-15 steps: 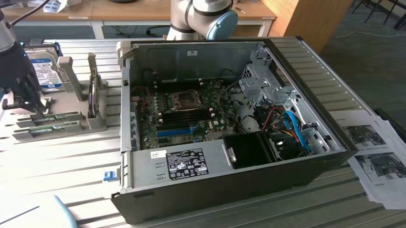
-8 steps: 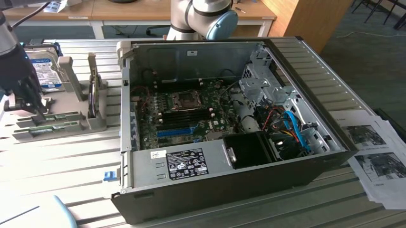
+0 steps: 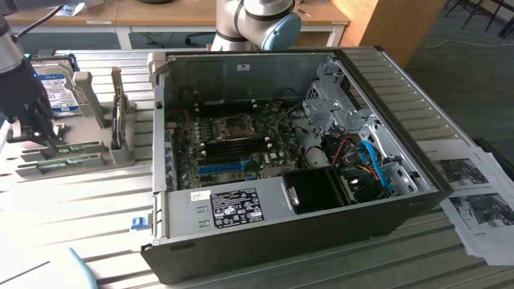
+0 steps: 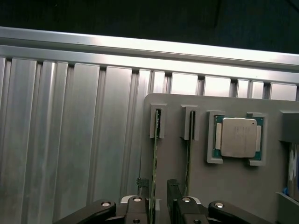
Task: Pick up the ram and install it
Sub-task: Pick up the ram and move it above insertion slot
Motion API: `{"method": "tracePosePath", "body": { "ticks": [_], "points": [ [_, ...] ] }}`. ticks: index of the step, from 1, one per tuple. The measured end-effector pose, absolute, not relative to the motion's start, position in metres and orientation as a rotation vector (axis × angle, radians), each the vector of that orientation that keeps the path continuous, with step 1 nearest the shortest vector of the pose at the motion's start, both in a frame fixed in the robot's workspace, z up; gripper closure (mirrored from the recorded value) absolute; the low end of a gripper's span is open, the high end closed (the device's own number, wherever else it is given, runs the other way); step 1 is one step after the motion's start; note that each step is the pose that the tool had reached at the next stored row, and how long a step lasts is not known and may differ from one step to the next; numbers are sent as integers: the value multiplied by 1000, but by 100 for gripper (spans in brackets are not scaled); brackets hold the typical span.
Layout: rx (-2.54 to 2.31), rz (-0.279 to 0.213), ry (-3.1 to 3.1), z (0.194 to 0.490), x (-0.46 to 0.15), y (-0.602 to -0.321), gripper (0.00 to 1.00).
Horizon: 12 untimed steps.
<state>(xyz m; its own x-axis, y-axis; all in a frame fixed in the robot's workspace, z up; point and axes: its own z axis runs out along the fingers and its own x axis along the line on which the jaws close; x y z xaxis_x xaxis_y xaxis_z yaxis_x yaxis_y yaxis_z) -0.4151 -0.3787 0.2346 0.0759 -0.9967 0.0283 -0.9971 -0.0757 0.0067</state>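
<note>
A ribbed, silvery aluminium table point(image 3: 80, 211) carries everything. At the exterior view's left, a matte grey plastic holder tray point(image 3: 80, 132) bears a silver hard drive point(image 3: 58, 90) with a blue-white label, its writing too small to read. The dark gripper point(image 3: 42, 133) hangs over this tray. In the wrist view its 2 black fingers point(image 4: 174, 196) stand wide, astride but not clamping the ram point(image 4: 156, 154), a thin green circuit-board stick upright on its edge in a tray slot. A 2nd green stick point(image 4: 188, 149) stands just beside it, then a square metal-lidded processor point(image 4: 238, 136). In the centre, an open black steel computer case point(image 3: 265, 253) shows its green motherboard point(image 3: 241, 141), a bright-blue plastic slot point(image 3: 221, 167) and a black-and-white sticker point(image 3: 233, 208), unreadable. Rightmost lie printed paper sheets point(image 3: 473, 192).
</note>
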Motion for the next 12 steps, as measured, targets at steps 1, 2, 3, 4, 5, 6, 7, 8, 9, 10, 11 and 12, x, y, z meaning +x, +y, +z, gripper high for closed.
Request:
{"method": "tracePosePath", "body": {
  "ticks": [1,2,3,4,5,6,7,8,9,10,11,12],
  "points": [
    [2286,25,-2119,234,-415,-379,71],
    [2286,25,-2119,233,-415,-379,71],
    [2286,25,-2119,233,-415,-379,71],
    [2286,25,-2119,232,-415,-379,71],
    [2286,25,-2119,232,-415,-379,71],
    [2286,25,-2119,231,-415,-379,71],
    [2286,25,-2119,231,-415,-379,71],
    [2286,25,-2119,230,-415,-379,71],
    [2286,25,-2119,229,-415,-379,71],
    [2286,25,-2119,229,-415,-379,71],
    [2286,25,-2119,228,-415,-379,71],
    [2286,25,-2119,227,-415,-379,71]
  ]
}}
